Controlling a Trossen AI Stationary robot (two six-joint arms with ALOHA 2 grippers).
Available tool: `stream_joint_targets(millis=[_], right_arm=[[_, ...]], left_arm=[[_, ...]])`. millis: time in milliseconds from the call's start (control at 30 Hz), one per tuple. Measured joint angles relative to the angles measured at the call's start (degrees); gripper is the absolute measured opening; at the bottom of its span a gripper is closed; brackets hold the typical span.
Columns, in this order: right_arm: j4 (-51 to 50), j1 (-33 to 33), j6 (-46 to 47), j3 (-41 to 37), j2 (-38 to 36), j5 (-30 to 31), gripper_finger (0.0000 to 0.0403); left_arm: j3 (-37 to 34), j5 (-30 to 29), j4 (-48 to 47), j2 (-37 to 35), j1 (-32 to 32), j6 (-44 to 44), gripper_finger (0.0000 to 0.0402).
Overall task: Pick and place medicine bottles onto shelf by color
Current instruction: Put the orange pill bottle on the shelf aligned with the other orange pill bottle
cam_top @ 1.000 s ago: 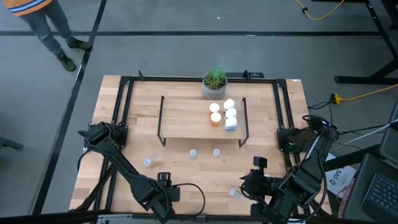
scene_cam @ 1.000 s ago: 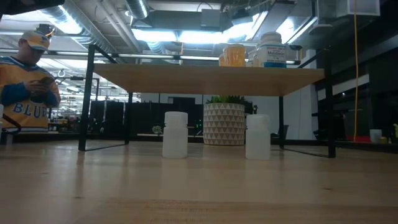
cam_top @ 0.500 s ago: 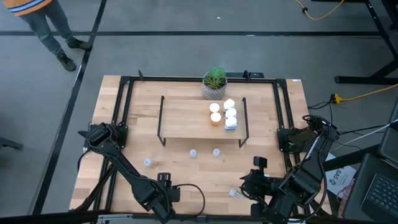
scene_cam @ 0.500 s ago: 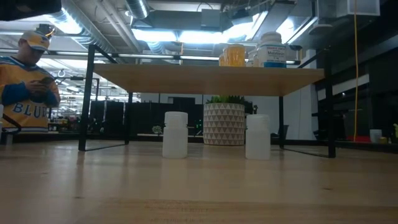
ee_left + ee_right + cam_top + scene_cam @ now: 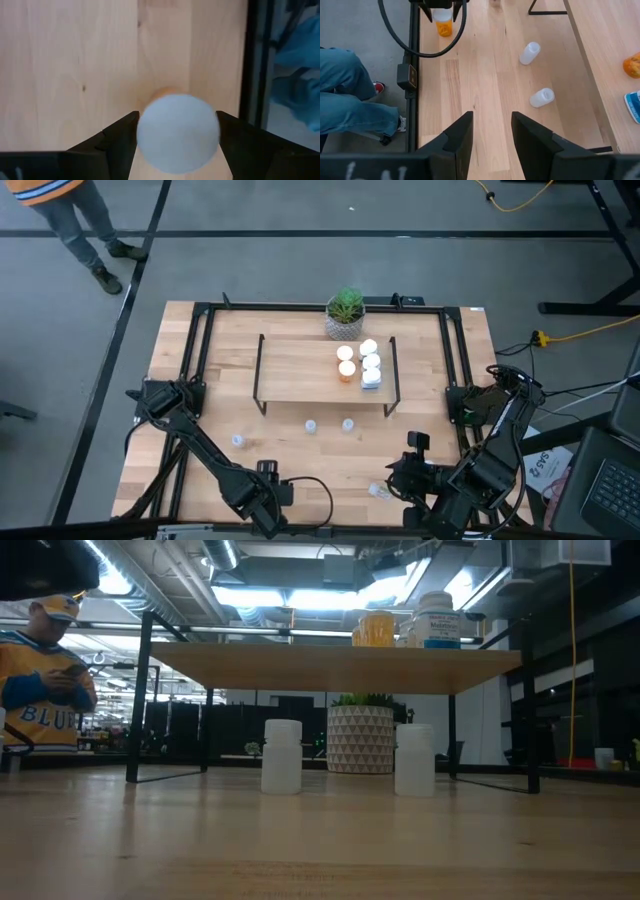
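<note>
My left gripper (image 5: 268, 480) is near the table's near edge, left of centre, open around an orange bottle with a white cap (image 5: 177, 132). The bottle also shows in the right wrist view (image 5: 443, 24). My right gripper (image 5: 492, 135) is open and empty over the table's near right part (image 5: 415, 470). The wooden shelf (image 5: 300, 370) carries several orange and white bottles at its right end (image 5: 360, 363). Small clear bottles (image 5: 310, 425) (image 5: 348, 424) stand on the table before the shelf,, (image 5: 237, 441). One lies near my right gripper (image 5: 378, 491). My left gripper has the orange bottle's white cap (image 5: 150, 135) between its two open fingers, one on each side. The fingers come from above, pointing down. The bottle is upright below them, with its orange body (image 5: 167, 91) showing past the cap. Whether its base rests on the table I cannot tell.
A potted plant (image 5: 345, 310) stands behind the shelf. A black frame (image 5: 200, 330) runs round the tabletop. A person stands beyond the table's far left corner (image 5: 70, 210). A person's jeans-clad leg (image 5: 350, 100) is by the near edge. Bare wood lies between the grippers.
My left gripper has shifted slightly toward the table's right edge with the orange bottle not yet held. Nothing else has moved.
</note>
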Motion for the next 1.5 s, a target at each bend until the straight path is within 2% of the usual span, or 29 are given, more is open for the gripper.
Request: stream_joint_targets(millis=[333,533,1000,1367,1500], right_arm=[[-0.02,-0.01,-0.22,0.0,0.0,0.0,0.0136],[-0.02,0.05,-0.07,0.0,0.0,-0.27,0.0136],[0.73,2.39,0.34,0.0,0.0,-0.44,0.0136],[0.74,3.27,0.41,0.0,0.0,-0.37,0.0136],[0.74,3.27,0.42,0.0,0.0,-0.37,0.0136]], left_arm=[[0.03,-0.16,0.26,0.07,1.39,3.4,0.0242],[0.03,2.94,-0.23,0.07,2.63,4.97,0.0231],[0.03,3.62,-1.07,0.07,2.59,4.63,0.0226],[0.07,3.96,-1.33,-0.38,3.44,7.18,0.0186],[4.92,5.24,-8.79,-0.54,4.65,8.93,0.0186]])
